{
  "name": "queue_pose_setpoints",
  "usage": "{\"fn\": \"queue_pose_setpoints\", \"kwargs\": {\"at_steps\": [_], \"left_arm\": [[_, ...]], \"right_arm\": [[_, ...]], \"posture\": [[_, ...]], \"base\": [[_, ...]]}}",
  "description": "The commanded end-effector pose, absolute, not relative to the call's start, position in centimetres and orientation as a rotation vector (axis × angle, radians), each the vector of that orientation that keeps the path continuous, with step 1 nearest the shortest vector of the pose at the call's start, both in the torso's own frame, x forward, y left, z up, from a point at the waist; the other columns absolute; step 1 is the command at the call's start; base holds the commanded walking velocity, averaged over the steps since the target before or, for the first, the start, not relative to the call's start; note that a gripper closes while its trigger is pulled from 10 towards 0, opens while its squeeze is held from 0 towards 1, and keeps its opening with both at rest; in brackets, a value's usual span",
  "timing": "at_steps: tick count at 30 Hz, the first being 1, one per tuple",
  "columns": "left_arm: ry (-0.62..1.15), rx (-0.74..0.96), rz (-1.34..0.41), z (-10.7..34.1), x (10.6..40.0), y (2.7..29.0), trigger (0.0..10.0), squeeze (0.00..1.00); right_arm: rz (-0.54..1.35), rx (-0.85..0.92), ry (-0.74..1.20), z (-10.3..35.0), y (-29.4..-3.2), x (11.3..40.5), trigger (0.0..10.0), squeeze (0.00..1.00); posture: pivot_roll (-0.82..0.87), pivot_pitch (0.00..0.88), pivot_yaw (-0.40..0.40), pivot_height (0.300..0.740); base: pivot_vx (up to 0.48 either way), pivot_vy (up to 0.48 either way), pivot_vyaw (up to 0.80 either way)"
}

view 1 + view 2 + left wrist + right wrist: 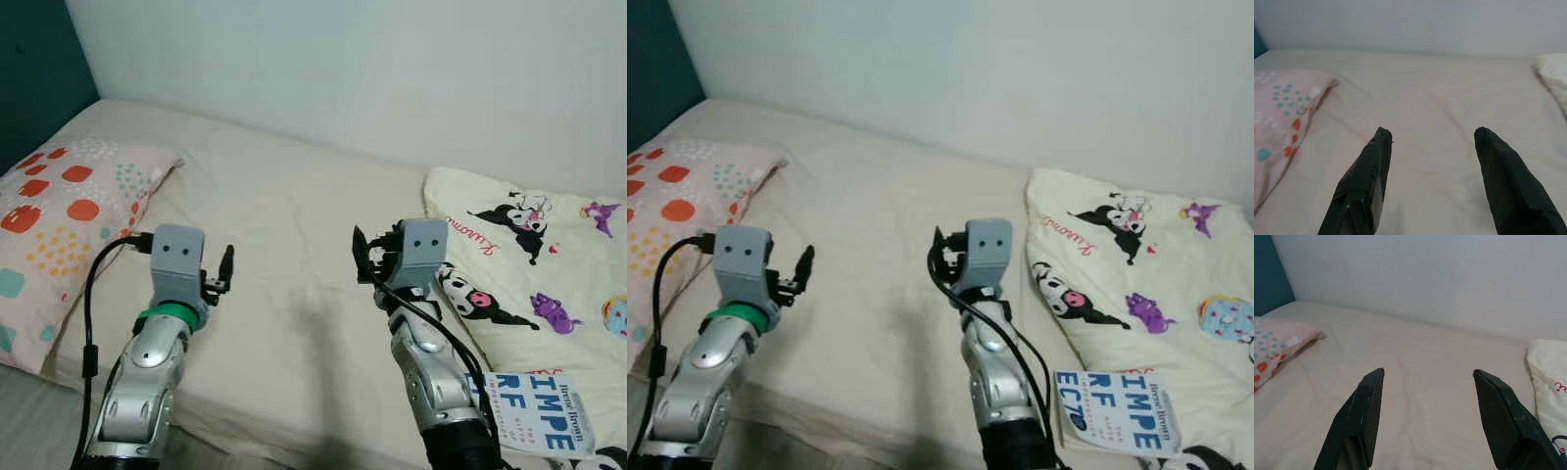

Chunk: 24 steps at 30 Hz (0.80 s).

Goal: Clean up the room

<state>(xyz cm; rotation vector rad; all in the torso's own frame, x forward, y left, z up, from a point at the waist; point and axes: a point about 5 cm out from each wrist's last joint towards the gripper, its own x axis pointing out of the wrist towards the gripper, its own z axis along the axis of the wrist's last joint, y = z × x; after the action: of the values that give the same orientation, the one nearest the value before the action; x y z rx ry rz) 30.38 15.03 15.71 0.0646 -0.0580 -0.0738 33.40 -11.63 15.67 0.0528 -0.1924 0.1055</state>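
Pillow (pixel 59 211) lies left on the bed (pixel 294 245), blanket (pixel 549 255) right, apparently a book (pixel 539 411) nearest.

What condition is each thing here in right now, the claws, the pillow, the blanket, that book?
Left gripper: open, empty, above the sheet.
Right gripper: open, empty, above the sheet.
Pillow: lying flat at the bed's left.
Cartoon blanket: lying fairly flat on the right.
Book: closed, lying on the blanket.
Bed sheet: slightly wrinkled.

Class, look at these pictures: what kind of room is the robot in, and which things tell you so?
Most likely a bedroom. A bed with a cream sheet fills the scene, a spotted pillow lies at one end, and a cartoon-print blanket lies at the other.
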Motion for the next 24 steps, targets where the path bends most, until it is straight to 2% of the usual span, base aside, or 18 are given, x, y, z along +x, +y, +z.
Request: {"fn": "queue_pose_setpoints", "kwargs": {"at_steps": [1,5,19,24], "left_arm": [[-0.068,0.047,-0.092,15.47,29.95,14.61,10.0,0.0],[-0.074,0.03,-0.106,15.54,29.91,14.32,10.0,0.0],[-0.062,-0.023,-0.106,15.6,30.08,14.32,10.0,0.0],[-0.062,-0.029,-0.1,15.59,30.16,14.46,10.0,0.0]], "right_arm": [[0.099,0.047,-0.172,15.03,-11.91,33.33,10.0,0.0],[0.099,0.046,-0.171,15.02,-11.97,33.36,10.0,0.0],[0.101,0.041,-0.171,15.05,-12.05,33.44,10.0,0.0],[0.101,0.039,-0.171,15.06,-12.08,33.46,10.0,0.0]], "posture": [[0.05,0.074,-0.018,0.74],[0.05,0.073,-0.019,0.74],[0.04,0.07,-0.021,0.74],[0.04,0.068,-0.021,0.74]], "base": [[0.0,0.0,0.0],[0.0,0.0,0.0],[0.0,-0.276,0.0],[0.0,0.0,0.0]]}}
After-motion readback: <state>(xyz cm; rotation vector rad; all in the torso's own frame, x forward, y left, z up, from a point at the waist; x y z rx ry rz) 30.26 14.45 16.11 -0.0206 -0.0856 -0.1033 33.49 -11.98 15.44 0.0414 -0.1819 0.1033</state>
